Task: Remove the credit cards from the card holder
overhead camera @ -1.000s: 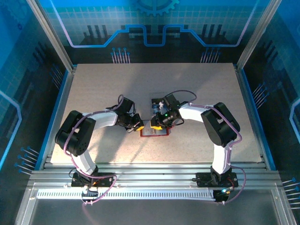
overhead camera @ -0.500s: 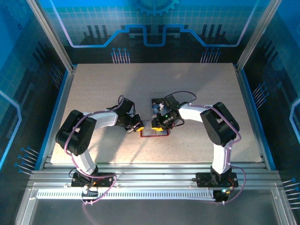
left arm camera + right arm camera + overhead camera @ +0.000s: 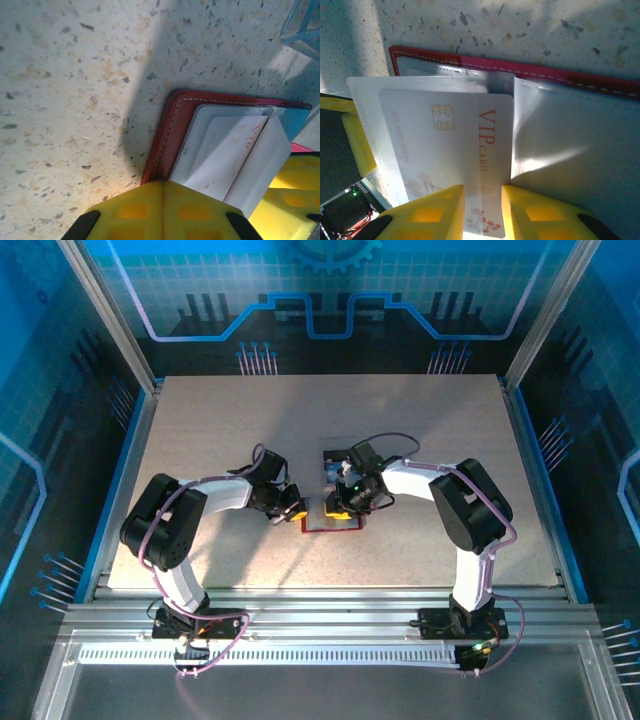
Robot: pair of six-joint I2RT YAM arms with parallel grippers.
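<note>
Top external | speckled beige table (image 3: pixel 200 420), blue walls | left gripper (image 3: pixel 298 511) clenched on wallet (image 3: pixel 330 527) | right gripper (image 3: pixel 482 210) part open over white card (image 3: pixel 455 150)

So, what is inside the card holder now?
The card holder lies open. A white VIP card sticks out of a clear sleeve, under the parted fingers of the right end effector. Whether more cards sit deeper in the pockets is hidden.

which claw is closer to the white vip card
Right. The right claw has its pads apart over the end of the white VIP card, not gripping it yet. The left claw is shut, pressing the card holder at its left edge.
</note>
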